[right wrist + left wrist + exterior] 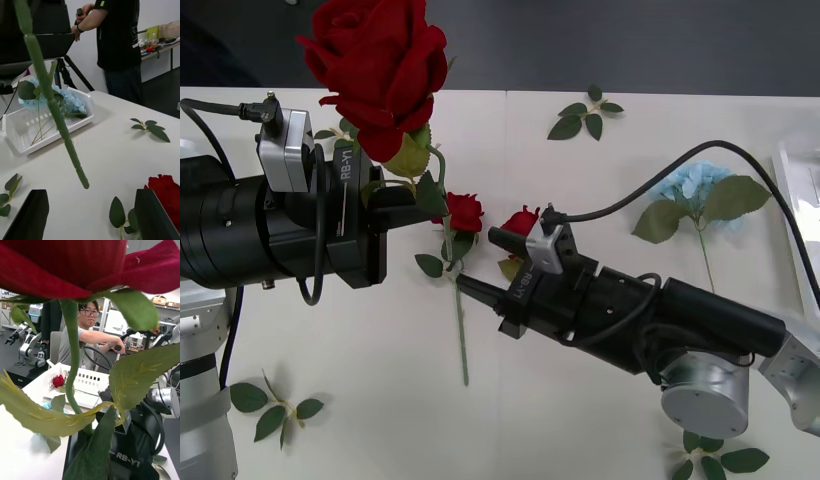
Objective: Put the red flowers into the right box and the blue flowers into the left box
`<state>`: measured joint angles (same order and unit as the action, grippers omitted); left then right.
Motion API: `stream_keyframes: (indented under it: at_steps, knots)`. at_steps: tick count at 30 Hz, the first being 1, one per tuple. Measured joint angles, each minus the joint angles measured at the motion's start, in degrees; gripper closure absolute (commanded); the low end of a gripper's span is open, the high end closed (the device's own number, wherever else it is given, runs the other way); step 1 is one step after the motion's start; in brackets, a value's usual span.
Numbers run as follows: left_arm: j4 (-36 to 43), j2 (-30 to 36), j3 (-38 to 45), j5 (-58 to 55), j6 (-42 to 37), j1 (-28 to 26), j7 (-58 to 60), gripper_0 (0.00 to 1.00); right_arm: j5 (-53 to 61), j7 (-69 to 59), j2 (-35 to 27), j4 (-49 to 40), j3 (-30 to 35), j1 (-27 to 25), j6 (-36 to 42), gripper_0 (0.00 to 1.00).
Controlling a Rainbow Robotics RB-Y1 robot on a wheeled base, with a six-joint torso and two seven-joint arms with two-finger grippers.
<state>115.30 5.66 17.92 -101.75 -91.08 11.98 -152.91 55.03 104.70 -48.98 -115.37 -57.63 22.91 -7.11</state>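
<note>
Holding a red rose [380, 65] high above the white table [610, 200], the left gripper [402, 205] is clamped on the green stem just under the bloom. The stem [460, 320] hangs down from the black fingers and its lower end is just ahead of the two open fingers of the right gripper [478, 268], which does not touch it. In the right wrist view the stem [56, 108] crosses the picture at a slant, with its free tip in the air above the table, and the black fingers [32, 213] stand wide apart at both sides of it.

Two more red roses [465, 212] lie on the table just behind the right gripper; the second one [522, 222] is partly hidden by the gripper. A blue hydrangea cluster [692, 185] with big green leaves lies farther to the right, near the edge of the right box [800, 190]. In the left wrist view this white tray [88, 386] holds one red rose [58, 381]. In the right wrist view the left box [45, 127] holds blue flowers [71, 101] with long thin stems.

Loose green leaf sprigs [585, 113] lie on the table at the far side, at the near left [270, 405] and at the near right [715, 462].
</note>
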Motion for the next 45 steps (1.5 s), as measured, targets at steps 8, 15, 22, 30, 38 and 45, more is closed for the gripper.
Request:
stream_keyframes:
  at_steps: [8,15,22,30,38,45]
  knots:
    - [0.00,0.00,0.00,0.00,0.00,0.00,0.00,1.00,0.00,0.00,1.80,0.05,-0.15,0.16,0.00,0.33]
    - [0.00,0.00,0.00,0.00,0.00,0.00,0.00,1.00,0.00,0.00,4.67,0.07,-0.14,2.09,0.00,0.33]
    - [0.00,0.00,0.00,0.00,0.00,0.00,0.00,1.00,0.06,0.00,6.96,1.66,-0.14,4.72,0.00,0.33]
    - [0.00,0.00,0.00,0.00,0.00,0.00,0.00,1.00,0.05,0.00,8.83,4.75,-0.23,4.92,0.00,1.00]
    - [0.00,0.00,0.00,0.02,0.00,0.00,0.00,1.00,0.05,0.00,8.83,4.96,-1.27,4.92,-0.01,1.00]
    - [0.00,0.00,0.00,0.02,0.00,0.00,0.00,0.08,0.15,0.00,8.83,4.96,-1.26,4.92,0.00,1.00]
